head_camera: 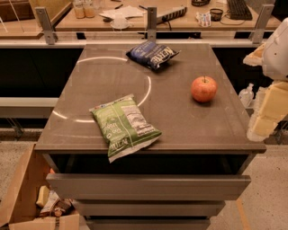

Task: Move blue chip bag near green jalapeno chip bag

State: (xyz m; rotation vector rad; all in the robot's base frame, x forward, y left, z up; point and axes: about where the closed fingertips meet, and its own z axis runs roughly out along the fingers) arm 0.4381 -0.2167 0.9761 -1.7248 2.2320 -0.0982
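Note:
The blue chip bag (pixel 152 55) is a crinkled dark navy bag with white lettering. It lies at the far middle of the brown table top (pixel 103 76). The green jalapeno chip bag (pixel 124 126) lies flat near the front edge, left of centre, and its lower end hangs slightly over the edge. The two bags are well apart. My arm and gripper (pixel 265 112) show as pale white and cream parts at the right edge of the view. They are beside the table's right side, off the top and away from both bags.
A red apple (pixel 204 88) stands on the right part of the table. Drawers (pixel 148 186) stick out below the front edge. An open cardboard box (pixel 27 197) with items sits on the floor at lower left. A cluttered counter (pixel 148 13) runs behind.

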